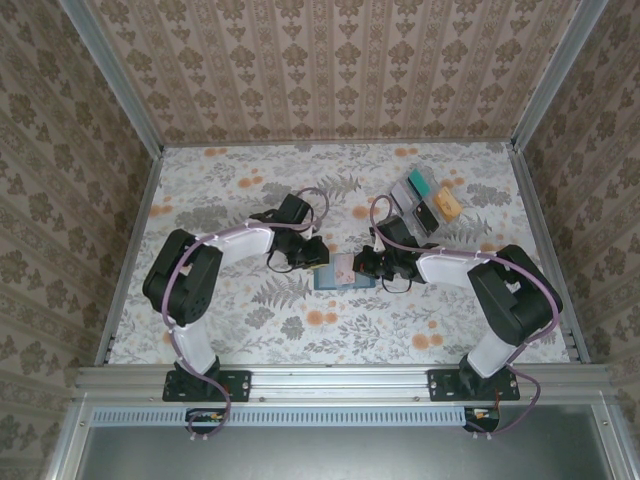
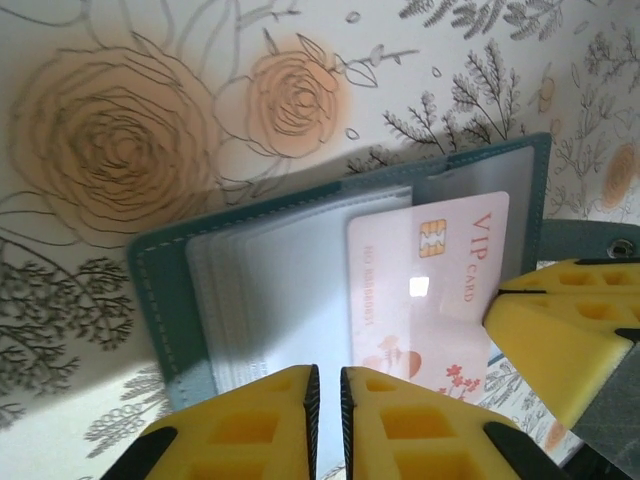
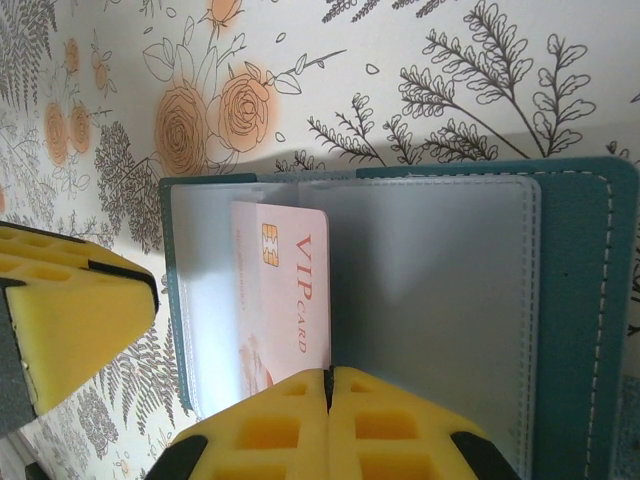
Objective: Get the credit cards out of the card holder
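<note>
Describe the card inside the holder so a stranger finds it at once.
On the floral table lies an open teal card holder. In its clear sleeves sits one pale pink card; only it bears a gold chip and red VIP lettering.
</note>
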Controlling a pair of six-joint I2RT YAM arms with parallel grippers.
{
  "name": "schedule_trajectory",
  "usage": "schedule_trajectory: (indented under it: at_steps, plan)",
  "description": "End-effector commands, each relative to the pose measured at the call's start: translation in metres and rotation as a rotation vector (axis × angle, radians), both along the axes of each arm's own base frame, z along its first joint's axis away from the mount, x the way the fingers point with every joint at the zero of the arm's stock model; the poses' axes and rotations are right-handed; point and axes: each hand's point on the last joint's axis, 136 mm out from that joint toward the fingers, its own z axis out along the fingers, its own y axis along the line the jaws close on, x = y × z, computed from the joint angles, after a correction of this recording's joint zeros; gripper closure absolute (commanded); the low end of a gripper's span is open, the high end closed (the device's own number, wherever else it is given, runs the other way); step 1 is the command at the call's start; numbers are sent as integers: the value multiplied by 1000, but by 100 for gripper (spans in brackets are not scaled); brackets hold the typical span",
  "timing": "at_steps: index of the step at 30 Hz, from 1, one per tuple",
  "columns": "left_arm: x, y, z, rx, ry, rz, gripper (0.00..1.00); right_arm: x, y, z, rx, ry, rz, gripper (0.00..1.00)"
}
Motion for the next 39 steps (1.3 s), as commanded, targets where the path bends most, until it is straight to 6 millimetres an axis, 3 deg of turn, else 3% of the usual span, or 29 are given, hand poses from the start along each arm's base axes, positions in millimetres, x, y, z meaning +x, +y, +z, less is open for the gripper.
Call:
schedule_trajectory:
  at_steps: [1,16,20,23,29,32,36,39]
  plan:
    - [0,-14,-4,-13,14,-37,84,1,4,2,17,-3,25,92]
    - [-15,3,-41,78,79,-23,88,5,27,14,168,-3,47,80]
    - [-17,5,-44,83,86,-22,88,5,30,9,179,14,52,80]
    - [-16,5,-43,82,84,-21,88,5,26,5,155,18,35,86]
    - [-10,6,-28,65,53,-16,85,3,-7,17,-17,-63,-7,98]
    - [-5,-2,-9,8,19,-39,79,0,-23,31,-91,-112,-6,100]
    - [0,-6,25,-42,-42,-49,68,-4,-39,65,-121,-213,2,100]
    - [6,6,47,-30,-93,-17,55,-5,-57,96,-188,-308,-11,100]
